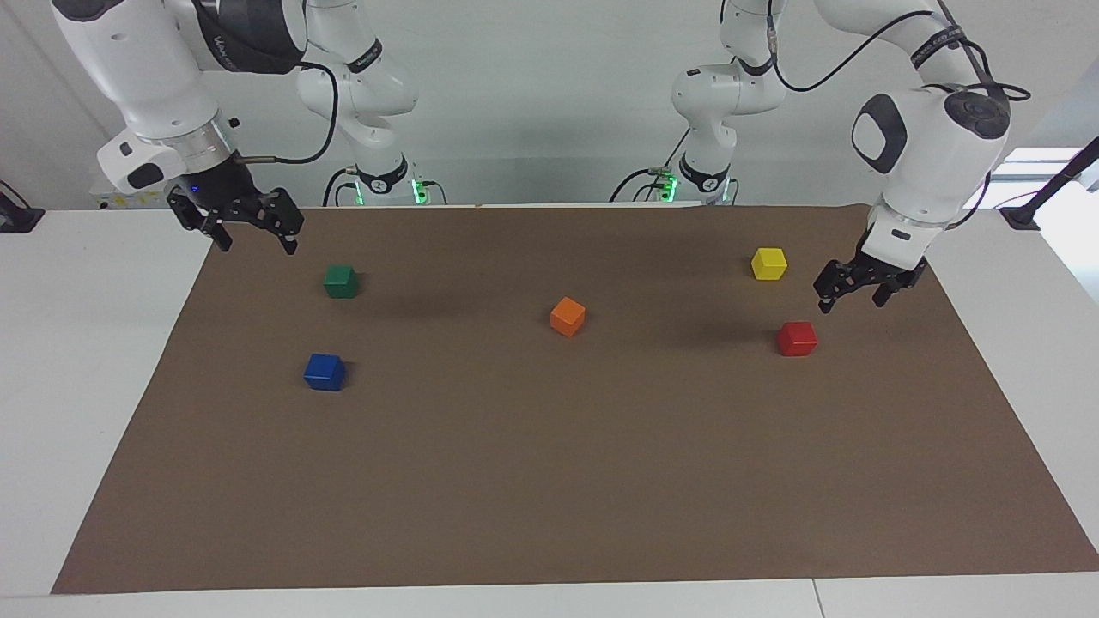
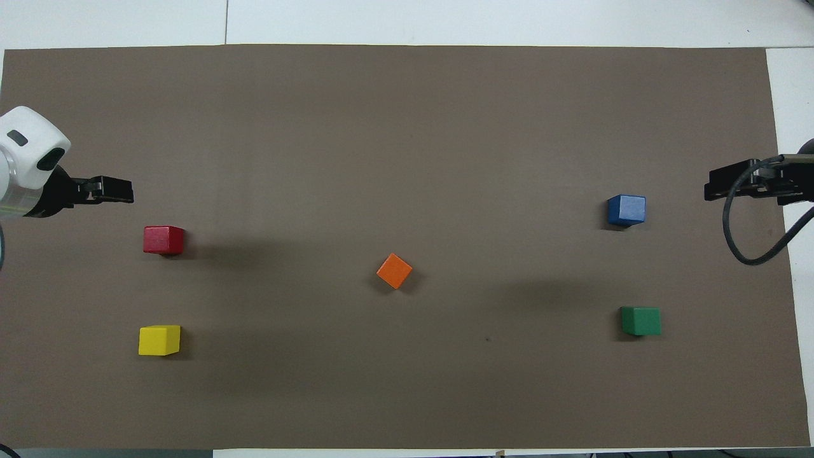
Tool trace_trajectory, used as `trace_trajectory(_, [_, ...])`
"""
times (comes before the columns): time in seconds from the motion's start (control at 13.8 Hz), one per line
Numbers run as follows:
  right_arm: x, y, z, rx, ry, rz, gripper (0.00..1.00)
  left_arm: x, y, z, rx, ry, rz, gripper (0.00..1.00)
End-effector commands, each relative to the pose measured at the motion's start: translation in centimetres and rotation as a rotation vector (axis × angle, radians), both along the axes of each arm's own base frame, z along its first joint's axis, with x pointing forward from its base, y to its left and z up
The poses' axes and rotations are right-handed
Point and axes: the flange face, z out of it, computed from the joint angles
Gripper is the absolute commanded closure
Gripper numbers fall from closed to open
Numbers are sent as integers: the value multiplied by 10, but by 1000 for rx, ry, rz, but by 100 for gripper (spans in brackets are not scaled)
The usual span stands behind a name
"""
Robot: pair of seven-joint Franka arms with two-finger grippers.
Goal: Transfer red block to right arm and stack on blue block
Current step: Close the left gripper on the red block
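Observation:
The red block (image 1: 797, 338) sits on the brown mat toward the left arm's end; it also shows in the overhead view (image 2: 163, 240). My left gripper (image 1: 853, 299) hangs open and empty in the air over the mat, just beside the red block and not touching it; the overhead view shows it too (image 2: 124, 189). The blue block (image 1: 324, 372) sits toward the right arm's end and also shows in the overhead view (image 2: 626, 210). My right gripper (image 1: 256, 240), with the blue light, is open and empty over the mat's edge at its own end (image 2: 712, 187).
A green block (image 1: 341, 281) lies nearer to the robots than the blue block. A yellow block (image 1: 768, 263) lies nearer to the robots than the red block. An orange block (image 1: 567, 317) sits mid-mat. The brown mat (image 1: 549, 498) covers the white table.

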Motion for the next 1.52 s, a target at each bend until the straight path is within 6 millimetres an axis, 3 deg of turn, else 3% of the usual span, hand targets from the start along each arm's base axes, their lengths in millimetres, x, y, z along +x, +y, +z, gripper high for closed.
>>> trace_trajectory(0.0, [-7,1,-3,9,15,21,0,-16,7,-27,9,-70,-40,0])
trace_trajectory(0.51, [-8,4,-8,22,19,31,0,-18,7,-89,-13,90,56,0])
trace_trajectory(0.79, [-15,16,-16,114,33,38,0,-16,-1,-96,-40,111,83,0])
trace_trajectory(1.08, [-14,25,-18,252,28,51,0,-14,1,-119,-40,152,84,0])
trace_trajectory(1.37, [-9,33,-43,415,41,26,0,-13,-2,-135,-40,169,83,0])
trace_trajectory(1.44, [-10,26,-51,470,42,34,0,-12,-2,-141,-40,178,81,0])
